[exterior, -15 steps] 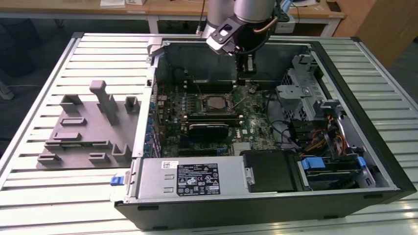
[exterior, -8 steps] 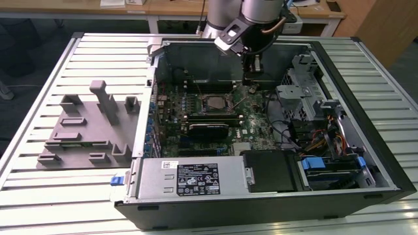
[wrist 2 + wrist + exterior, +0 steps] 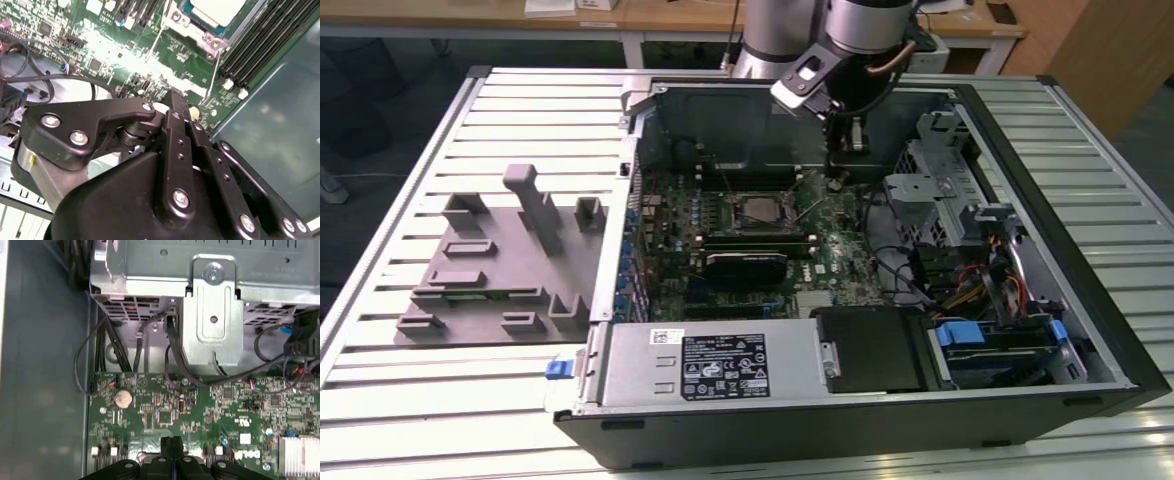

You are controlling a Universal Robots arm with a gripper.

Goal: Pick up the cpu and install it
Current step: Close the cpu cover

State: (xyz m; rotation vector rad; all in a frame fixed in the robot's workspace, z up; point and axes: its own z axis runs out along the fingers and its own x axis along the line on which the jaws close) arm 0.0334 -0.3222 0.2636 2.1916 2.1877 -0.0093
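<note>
Cpu (image 3: 216, 9) near fingers (image 3: 172, 125), not touching

The exterior view looks steeply down on the open computer case (image 3: 787, 435) from well back, taking in the whole case. Both wrist views ride close above the motherboard (image 3: 210, 405) inside the case, looking past the gripper (image 3: 173, 441), the first squarely and the second at a slant. All three views share that motherboard.

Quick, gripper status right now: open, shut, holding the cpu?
Gripper: shut, with nothing in its grip; the cpu lies apart from it.
</note>
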